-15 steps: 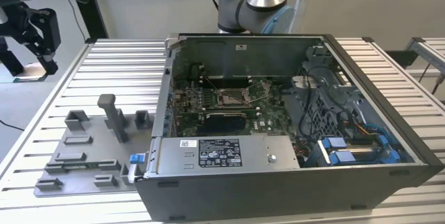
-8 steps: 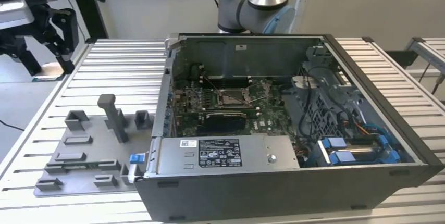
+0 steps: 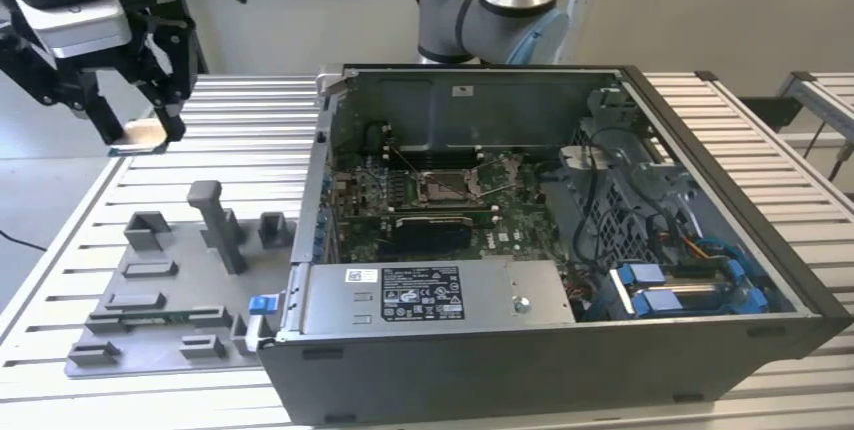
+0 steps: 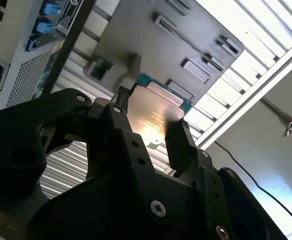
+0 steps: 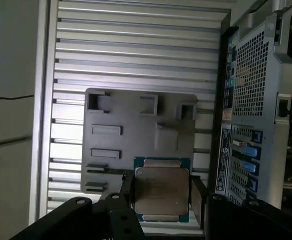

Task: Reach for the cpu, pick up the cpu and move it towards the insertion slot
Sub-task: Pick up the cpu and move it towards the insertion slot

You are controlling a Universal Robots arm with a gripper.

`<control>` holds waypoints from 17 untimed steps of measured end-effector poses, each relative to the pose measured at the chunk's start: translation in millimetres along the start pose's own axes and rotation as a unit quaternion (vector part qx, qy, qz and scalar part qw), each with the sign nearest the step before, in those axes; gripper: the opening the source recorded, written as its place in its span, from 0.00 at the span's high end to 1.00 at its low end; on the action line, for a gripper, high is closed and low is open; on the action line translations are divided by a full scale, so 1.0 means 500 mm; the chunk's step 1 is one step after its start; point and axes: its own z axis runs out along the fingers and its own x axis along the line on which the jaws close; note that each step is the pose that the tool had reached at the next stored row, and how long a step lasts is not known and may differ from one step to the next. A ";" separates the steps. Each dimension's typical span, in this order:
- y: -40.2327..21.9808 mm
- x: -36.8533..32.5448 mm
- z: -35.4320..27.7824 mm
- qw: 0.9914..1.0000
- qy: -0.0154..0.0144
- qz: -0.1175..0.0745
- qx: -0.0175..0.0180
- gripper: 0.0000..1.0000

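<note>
Exterior view first: your gripper hangs over the far part of the slatted table, on the exterior view's left, well apart from the open computer case. It is closed onto the cpu, which is clear of the table. In both wrist views you can see the black fingers pressing on two opposite edges of the cpu, its silvery top facing the cameras and a green border showing around it. In the first wrist view the cpu sits between the fingertips of the gripper, with the grey peg tray lying on the table below. The insertion slot lies inside the case on the green motherboard, to the exterior view's right of your gripper.
</note>
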 end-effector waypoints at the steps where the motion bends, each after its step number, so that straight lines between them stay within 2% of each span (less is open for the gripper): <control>1: 0.000 -0.009 0.000 1.000 0.000 0.000 0.000 1.00; 5: -0.002 -0.040 0.000 1.000 0.000 0.000 0.000 1.00; 8: -0.003 -0.054 0.001 1.000 0.000 0.000 0.000 1.00; 17: -0.003 -0.062 0.001 1.000 0.000 0.000 0.000 1.00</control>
